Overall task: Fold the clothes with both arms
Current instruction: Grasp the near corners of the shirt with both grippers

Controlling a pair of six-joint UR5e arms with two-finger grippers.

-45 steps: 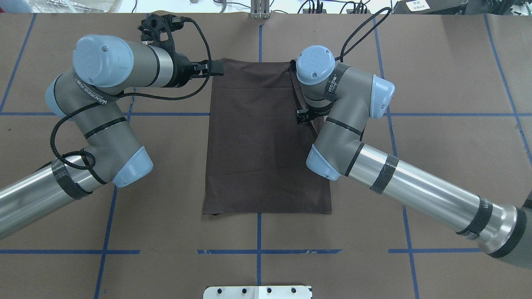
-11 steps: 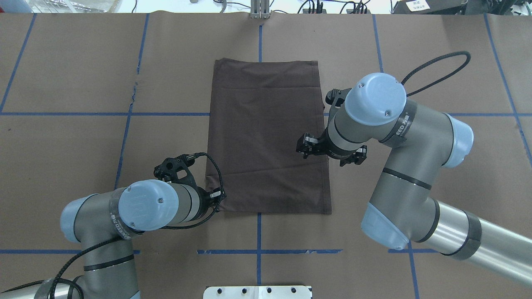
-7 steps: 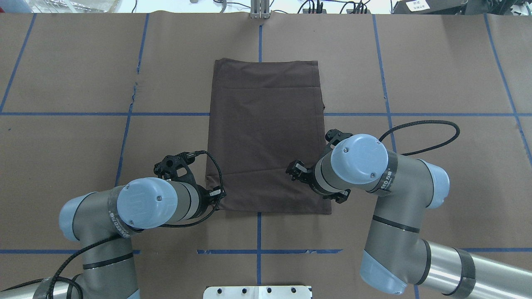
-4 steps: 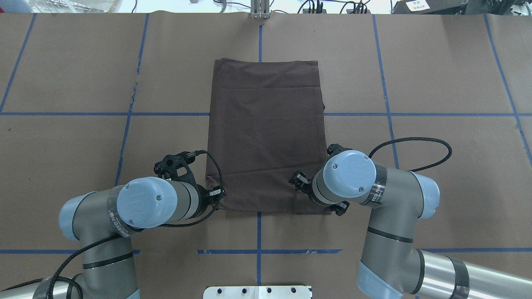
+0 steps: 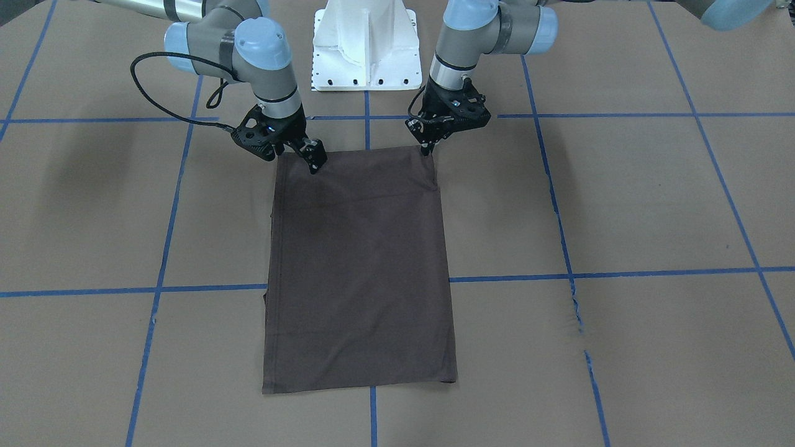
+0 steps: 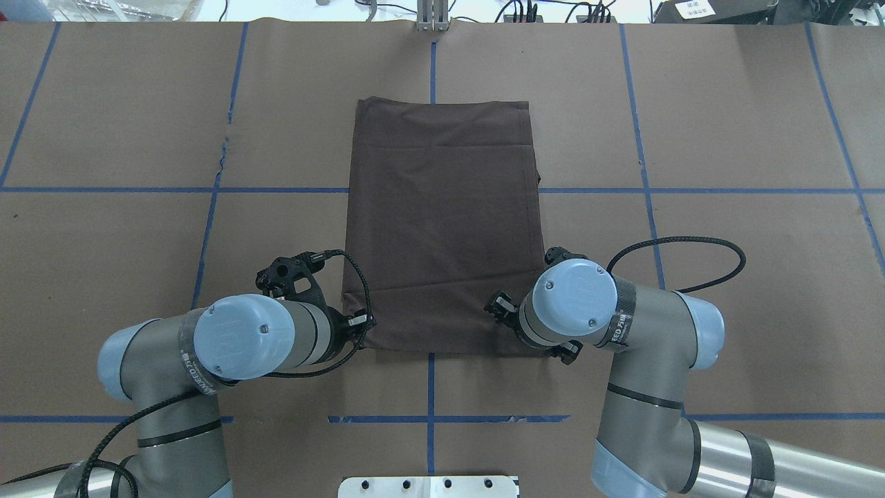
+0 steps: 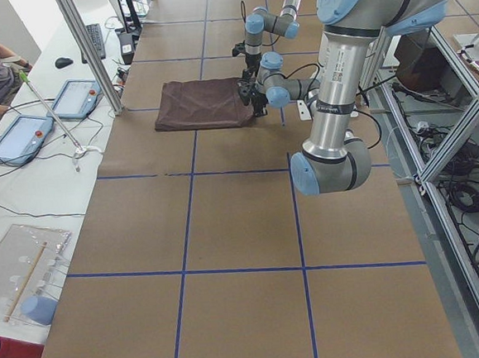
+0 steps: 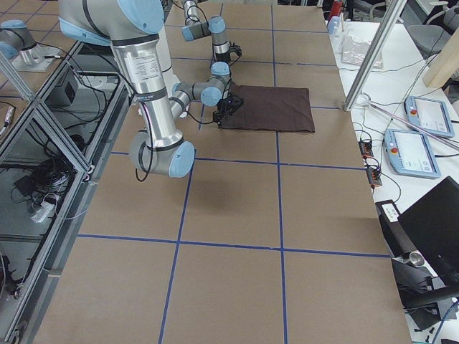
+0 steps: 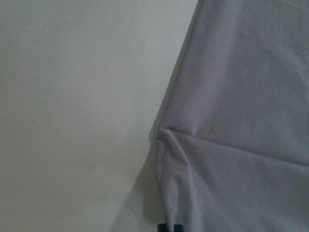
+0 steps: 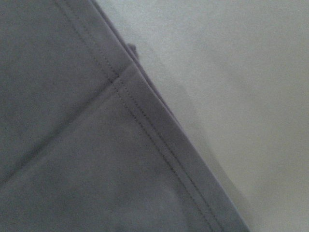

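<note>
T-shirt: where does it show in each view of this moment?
Front-facing: T-shirt at centre.
Overhead: centre.
Exterior left: upper middle, far off.
Exterior right: upper middle.
Left wrist: fills the right half.
Right wrist: fills the lower left.
Landmark: blue tape line running under its middle, seen in all four exterior views.

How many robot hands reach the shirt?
2: the black two-finger left hand at one robot-side corner of the dark brown folded shirt, the right hand at the other.
</note>
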